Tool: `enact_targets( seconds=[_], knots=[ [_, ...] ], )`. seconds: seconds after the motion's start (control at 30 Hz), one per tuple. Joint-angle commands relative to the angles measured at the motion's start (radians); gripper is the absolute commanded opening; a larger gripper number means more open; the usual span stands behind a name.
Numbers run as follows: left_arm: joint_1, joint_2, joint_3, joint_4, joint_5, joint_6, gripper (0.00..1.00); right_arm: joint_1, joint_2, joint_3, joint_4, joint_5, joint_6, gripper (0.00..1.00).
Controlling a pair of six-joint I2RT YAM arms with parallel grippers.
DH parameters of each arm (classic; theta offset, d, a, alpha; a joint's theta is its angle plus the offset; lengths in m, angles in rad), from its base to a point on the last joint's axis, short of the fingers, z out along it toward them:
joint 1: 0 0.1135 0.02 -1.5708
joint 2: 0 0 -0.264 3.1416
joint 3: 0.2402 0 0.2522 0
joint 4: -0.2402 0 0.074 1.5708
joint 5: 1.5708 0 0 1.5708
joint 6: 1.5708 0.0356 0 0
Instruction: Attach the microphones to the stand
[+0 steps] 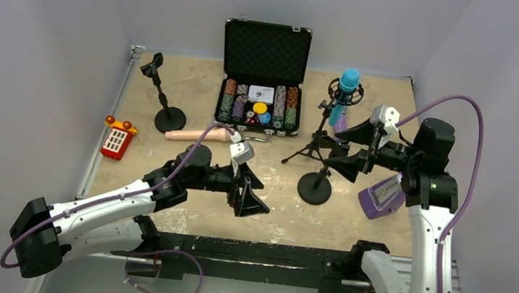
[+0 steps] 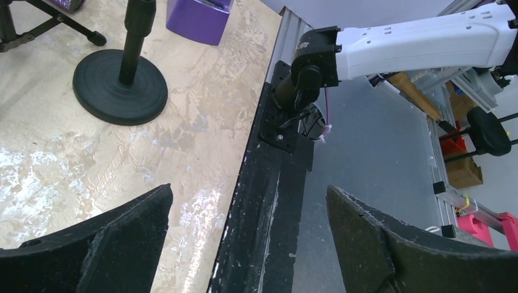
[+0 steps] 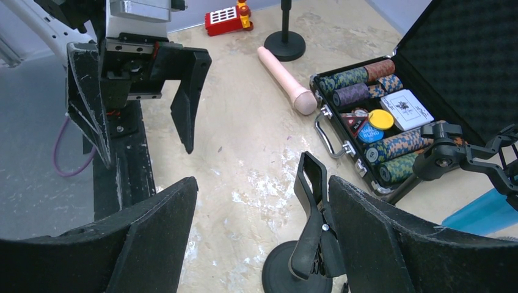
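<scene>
Left gripper (image 2: 247,195) and right gripper (image 3: 262,183) jaws released, empty. Blue microphone (image 1: 348,83) mounted on tripod stand (image 1: 315,144); pink microphone (image 1: 196,135) lying on worktop (image 1: 198,82), outstanding.

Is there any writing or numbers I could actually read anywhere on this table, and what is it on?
"BLIND": on the blue round button in the open poker case; the word above it is too blurred to read.
White card box: dark emblem and print, too small to read.
Yellow button and poker chips: no legible marks.
Nothing else readable in any view.
</scene>
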State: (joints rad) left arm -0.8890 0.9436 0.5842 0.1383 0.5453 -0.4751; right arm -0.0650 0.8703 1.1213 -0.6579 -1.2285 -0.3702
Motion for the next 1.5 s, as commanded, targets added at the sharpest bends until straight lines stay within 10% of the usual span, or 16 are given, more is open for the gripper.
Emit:
enact_targets(
  seconds=[0.0, 1.47],
  knots=[
    [-0.03, 0.019, -0.003, 0.095, -0.016, 0.04, 0.99, -0.005, -0.004, -0.005, 0.017, -0.029, -0.015, 0.82],
    [-0.21, 0.244, -0.04, 0.373, -0.089, 0.151, 0.99, -0.012, -0.007, -0.014, 0.017, -0.028, -0.027, 0.82]
  ],
)
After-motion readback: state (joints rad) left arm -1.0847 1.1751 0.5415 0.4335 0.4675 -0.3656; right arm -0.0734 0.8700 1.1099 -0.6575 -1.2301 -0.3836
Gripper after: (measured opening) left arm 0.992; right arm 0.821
